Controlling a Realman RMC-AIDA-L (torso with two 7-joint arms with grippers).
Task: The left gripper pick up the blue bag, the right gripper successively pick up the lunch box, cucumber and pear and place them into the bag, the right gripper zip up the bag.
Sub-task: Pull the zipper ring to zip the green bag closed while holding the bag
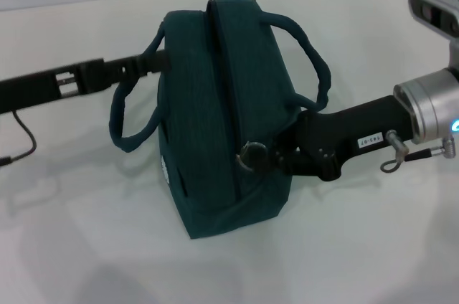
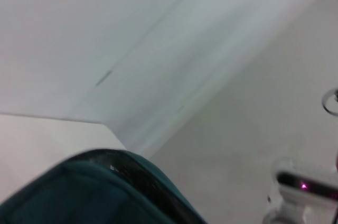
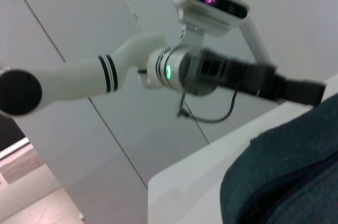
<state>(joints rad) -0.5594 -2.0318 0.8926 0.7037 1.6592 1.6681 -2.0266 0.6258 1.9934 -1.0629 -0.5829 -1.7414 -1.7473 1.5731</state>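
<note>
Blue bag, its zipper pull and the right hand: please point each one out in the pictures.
Blue bag [image 1: 208, 103]: head view, on the fabric side panel beside the zipper.
Zipper pull [image 1: 251, 152]: head view, on the round pull at the near end of the zipper.
Right hand [image 1: 276, 155]: head view, at its tips beside the pull.

Lab: white table [image 1: 373, 247], panelled wall [image 3: 79, 34]

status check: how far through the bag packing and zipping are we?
Late stage. No lunch box, cucumber or pear shows on the table, so they are likely packed, though the inside is hidden. The left gripper is at the blue bag by its handle; the right gripper is at the zipper pull, at the near end. Left: confirm closure, release.
</note>
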